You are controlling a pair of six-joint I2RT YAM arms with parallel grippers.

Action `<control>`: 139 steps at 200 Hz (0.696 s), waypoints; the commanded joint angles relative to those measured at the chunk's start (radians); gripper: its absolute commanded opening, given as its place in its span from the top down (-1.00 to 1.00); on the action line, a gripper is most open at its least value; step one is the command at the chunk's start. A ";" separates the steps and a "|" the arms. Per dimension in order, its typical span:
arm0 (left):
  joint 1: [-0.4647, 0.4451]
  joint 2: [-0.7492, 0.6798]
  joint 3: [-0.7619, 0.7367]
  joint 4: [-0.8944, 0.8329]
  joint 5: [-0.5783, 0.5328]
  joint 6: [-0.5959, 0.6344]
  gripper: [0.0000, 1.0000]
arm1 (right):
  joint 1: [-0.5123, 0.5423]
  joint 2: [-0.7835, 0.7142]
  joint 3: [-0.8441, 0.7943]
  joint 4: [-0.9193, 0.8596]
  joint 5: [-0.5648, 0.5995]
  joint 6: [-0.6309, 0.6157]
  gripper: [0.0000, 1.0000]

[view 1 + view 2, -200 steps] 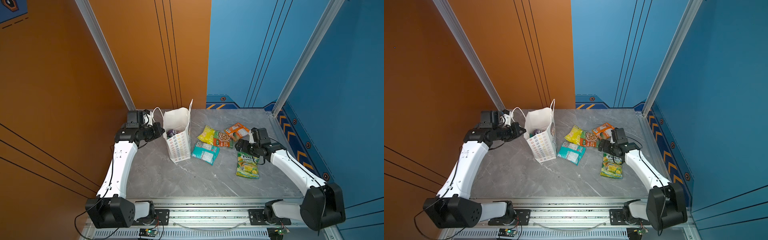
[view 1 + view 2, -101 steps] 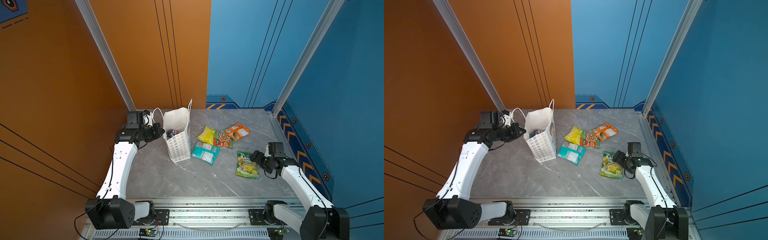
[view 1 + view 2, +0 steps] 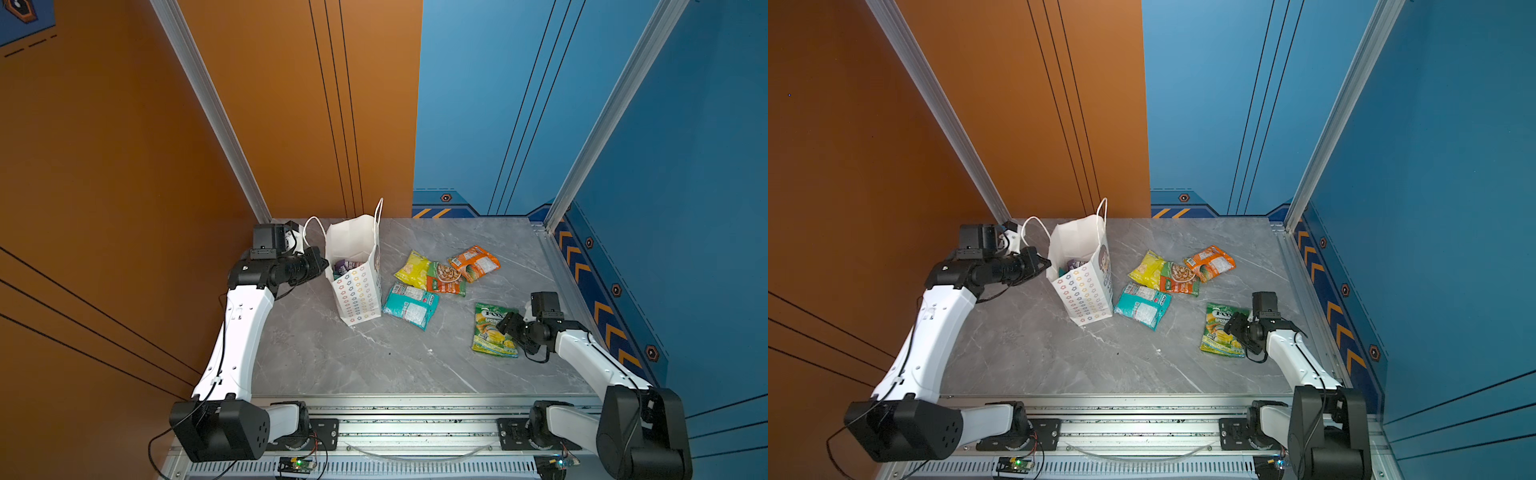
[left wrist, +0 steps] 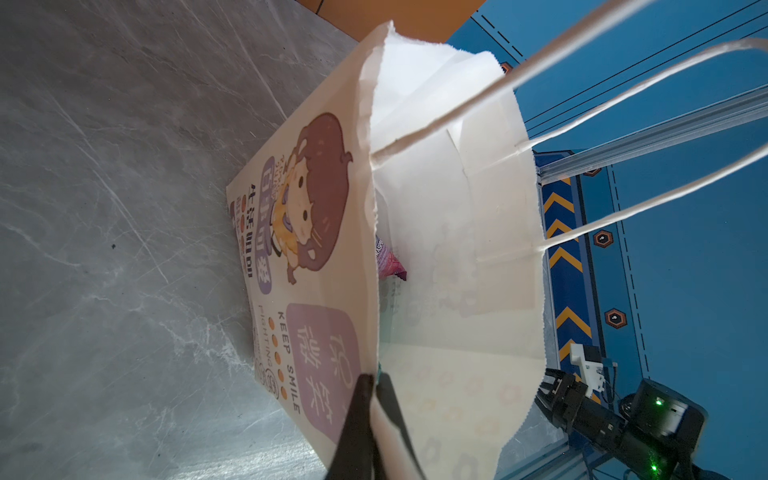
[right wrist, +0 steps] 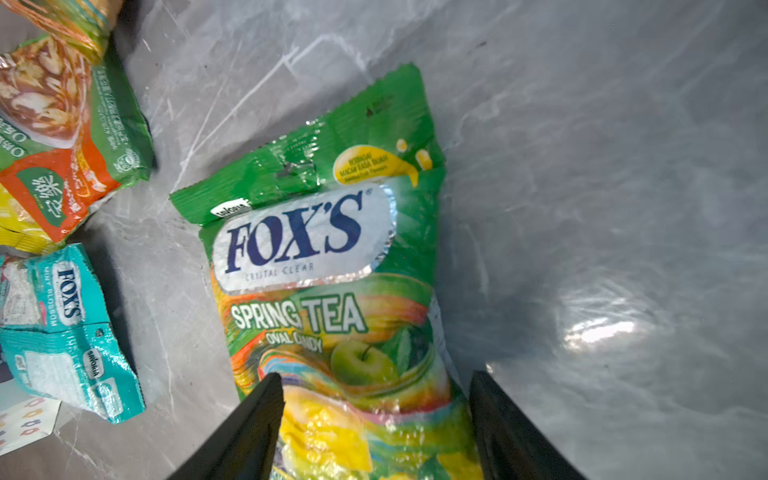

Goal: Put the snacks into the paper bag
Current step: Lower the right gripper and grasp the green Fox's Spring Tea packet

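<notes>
We judge the step in hand to be the pick of the green packet (image 3: 493, 331), and it turns on how that packet lies under the right end effector (image 5: 374, 380). In the wrist view the packet (image 5: 332, 286) runs lengthwise away from the fingers, "FOX'S" end farthest. The jaws stand apart on either side of its near end, so closing would pinch it across its short width. The end effector is released and nothing is lifted; the packet lies flat on the counter (image 3: 340, 357). Whether the pads already touch the film we cannot tell.

In both top views the packet sits at lower right of the counter, its long axis roughly up-and-down the frame, with the right end effector (image 3: 1237, 328) over its right edge. The right arm is plainly the nearer one.

The left end effector (image 4: 375, 380) is clenched on the rim of the bag (image 4: 457, 249), holding the mouth open. The bag (image 3: 359, 291) stands upright, left of centre, with a purple packet (image 3: 347, 264) inside.

From the packet the bag lies up and to the left, and the teal packet (image 3: 409, 305) is between them on the counter. Three more packets – yellow (image 3: 413, 268), green-and-orange (image 3: 446, 278) and orange (image 3: 473, 262) – overlap in a row further up the frame.
</notes>
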 commanded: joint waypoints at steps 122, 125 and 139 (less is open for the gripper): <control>0.007 -0.016 -0.010 -0.013 0.031 0.009 0.99 | 0.036 0.056 -0.008 0.121 0.013 0.014 0.47; 0.006 -0.016 -0.009 -0.013 0.032 0.009 0.99 | 0.044 0.052 -0.005 0.118 0.021 0.013 0.49; 0.007 -0.015 -0.008 -0.013 0.033 0.009 0.99 | 0.074 0.041 0.014 0.104 0.055 0.007 0.65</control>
